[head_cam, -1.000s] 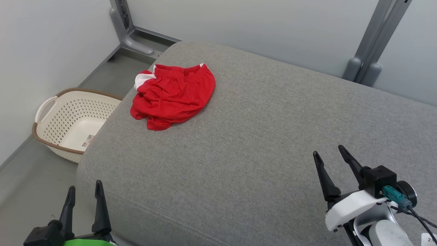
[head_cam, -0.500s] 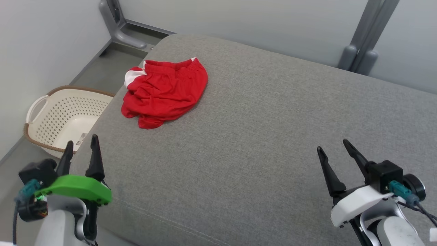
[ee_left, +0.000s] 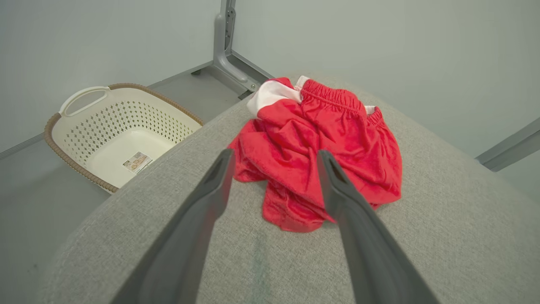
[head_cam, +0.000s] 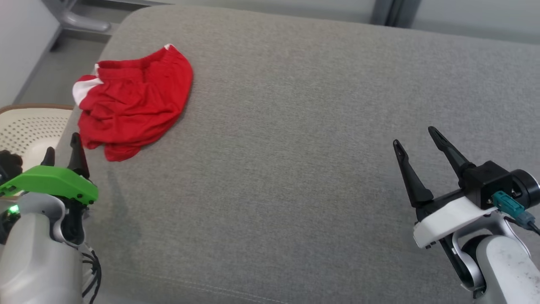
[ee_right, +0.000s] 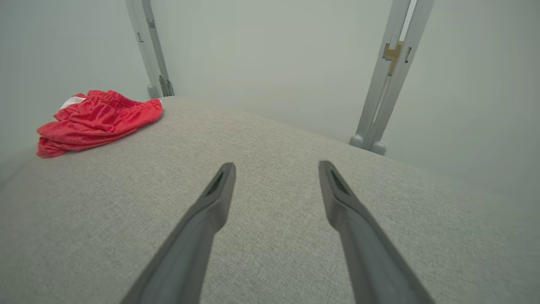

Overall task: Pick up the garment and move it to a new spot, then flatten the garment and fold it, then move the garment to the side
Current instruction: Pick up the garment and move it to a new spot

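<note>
Red crumpled shorts [head_cam: 135,99] with a white side panel and an elastic waistband lie at 10 o'clock on the grey fabric cushion [head_cam: 295,169], near its left edge. They look light, limp and slightly slick, so pinching a raised fold or the thick waistband seems safest. The left gripper [head_cam: 62,143] hovers near their 7 o'clock hem, jaws spread and empty; the right gripper [head_cam: 414,136] waits well apart at 3 o'clock, likewise spread. A cream perforated plastic basket [head_cam: 29,126] sits past the cushion's left edge, and I judge nothing blocks the approach
</note>
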Motion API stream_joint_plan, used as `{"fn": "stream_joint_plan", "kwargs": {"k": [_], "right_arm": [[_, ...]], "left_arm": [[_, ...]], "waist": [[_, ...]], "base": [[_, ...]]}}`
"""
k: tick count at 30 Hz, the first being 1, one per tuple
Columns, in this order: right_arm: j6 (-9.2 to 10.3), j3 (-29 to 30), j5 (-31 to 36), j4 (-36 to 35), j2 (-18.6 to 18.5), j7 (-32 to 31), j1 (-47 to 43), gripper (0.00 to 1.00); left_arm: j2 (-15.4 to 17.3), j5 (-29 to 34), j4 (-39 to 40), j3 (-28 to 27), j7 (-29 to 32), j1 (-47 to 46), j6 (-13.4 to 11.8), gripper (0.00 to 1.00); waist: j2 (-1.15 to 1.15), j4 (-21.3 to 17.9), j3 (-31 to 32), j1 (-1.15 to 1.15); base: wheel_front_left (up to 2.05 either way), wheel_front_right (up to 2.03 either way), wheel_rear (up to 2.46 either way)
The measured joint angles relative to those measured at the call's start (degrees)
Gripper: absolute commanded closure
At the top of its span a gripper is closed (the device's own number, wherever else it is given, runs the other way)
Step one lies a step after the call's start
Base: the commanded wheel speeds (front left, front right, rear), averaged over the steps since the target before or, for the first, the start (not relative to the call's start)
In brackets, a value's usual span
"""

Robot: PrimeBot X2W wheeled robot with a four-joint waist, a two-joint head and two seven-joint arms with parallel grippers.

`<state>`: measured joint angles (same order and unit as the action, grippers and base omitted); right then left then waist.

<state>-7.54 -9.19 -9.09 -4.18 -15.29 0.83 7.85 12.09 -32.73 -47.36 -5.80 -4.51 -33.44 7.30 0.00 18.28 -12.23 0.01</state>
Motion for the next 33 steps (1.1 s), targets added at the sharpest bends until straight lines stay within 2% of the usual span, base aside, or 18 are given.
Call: {"fn": "stream_joint_plan", "kwargs": {"k": [9, 16, 17, 18, 25, 33], "right_arm": [[0.01, -0.69, 0.56, -4.67, -2.03, -1.91, 1.87, 0.0], [0.01, 0.53, 0.66, -6.1, -2.45, -2.11, 1.05, 0.0], [0.01, 0.6, 0.66, -6.04, -2.4, -2.09, 0.92, 0.0], [0.01, 0.68, 0.65, -5.93, -2.25, -2.0, 0.83, 0.0], [0.01, -1.11, -0.16, -2.79, -0.22, 0.19, 0.85, 0.0], [0.01, -2.32, -1.49, 3.07, 3.08, 3.93, 1.02, 0.0]], "left_arm": [[4.8, -1.68, -7.53, -1.23, 2.99, -6.12, -0.41, 0.0], [6.37, -0.93, -12.83, 0.11, 9.03, -8.31, -2.36, 0.0], [6.64, -0.99, -13.26, 0.15, 9.7, -8.63, -2.49, 0.43], [7.02, -0.99, -13.56, 0.24, 10.03, -8.96, -2.53, 1.0], [8.75, 0.09, -12.23, 2.05, 8.12, -9.27, -1.37, 1.0], [12.87, 2.74, 1.03, 5.93, 4.65, -12.63, -0.3, 1.0]], "waist": [[0.0, -8.03, -6.33, 0.0], [0.0, -12.87, -10.51, 0.0], [0.0, -13.35, -10.83, 0.0], [0.0, -13.86, -11.13, 0.0], [0.0, -15.03, -9.52, 0.0], [0.0, -14.06, -3.13, 0.0]], "base": [[0.0, 0.0, 0.0], [0.0, 0.0, 0.0], [0.0, 0.0, 0.0], [0.0, 0.0, 0.0], [0.0, 0.0, 0.0], [0.0, 0.0, 0.0]]}}
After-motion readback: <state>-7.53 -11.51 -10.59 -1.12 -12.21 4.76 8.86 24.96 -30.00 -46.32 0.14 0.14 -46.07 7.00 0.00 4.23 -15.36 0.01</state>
